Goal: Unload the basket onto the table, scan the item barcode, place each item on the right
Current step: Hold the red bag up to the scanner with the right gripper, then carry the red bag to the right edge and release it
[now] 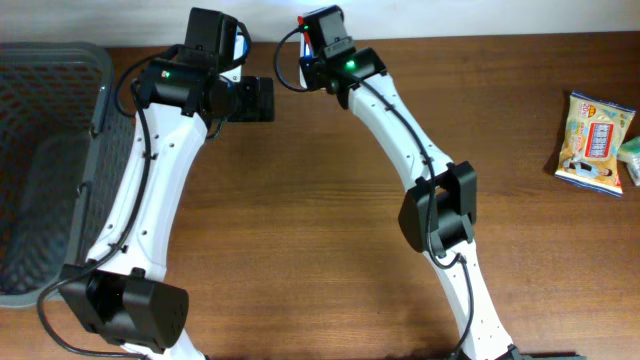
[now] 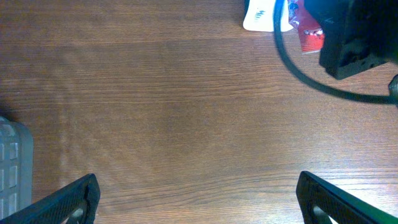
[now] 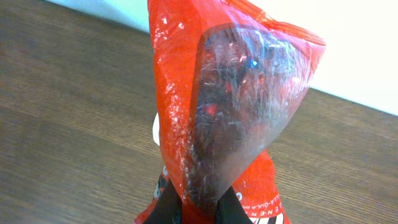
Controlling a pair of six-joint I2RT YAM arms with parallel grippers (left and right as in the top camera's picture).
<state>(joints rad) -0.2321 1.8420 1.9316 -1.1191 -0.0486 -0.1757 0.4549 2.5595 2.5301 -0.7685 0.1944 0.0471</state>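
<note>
- A grey mesh basket [image 1: 40,150] sits at the left edge of the wooden table [image 1: 290,230].
- The left gripper [image 2: 199,198] hovers over the table to the right of the basket, towards the far edge. It is released: its 2 fingers [image 2: 71,199] stand wide apart with only bare wood between them, grasping nothing.
- Just right of it, the right gripper [image 3: 198,210] is clenched on the lower end of a red bag [image 3: 217,106], the item to scan. Its 2 dark fingertips pinch the crumpled plastic from both sides.
- In the right wrist view the bag rises above the fingertips, with a clear window showing dark contents.
- In the left wrist view a corner of the red bag shows beside the right gripper's black body.
- A yellow snack packet [image 1: 595,140] lies flat near the right edge, well apart from both arms, with a pale green item [image 1: 630,160] just beside it.
</note>
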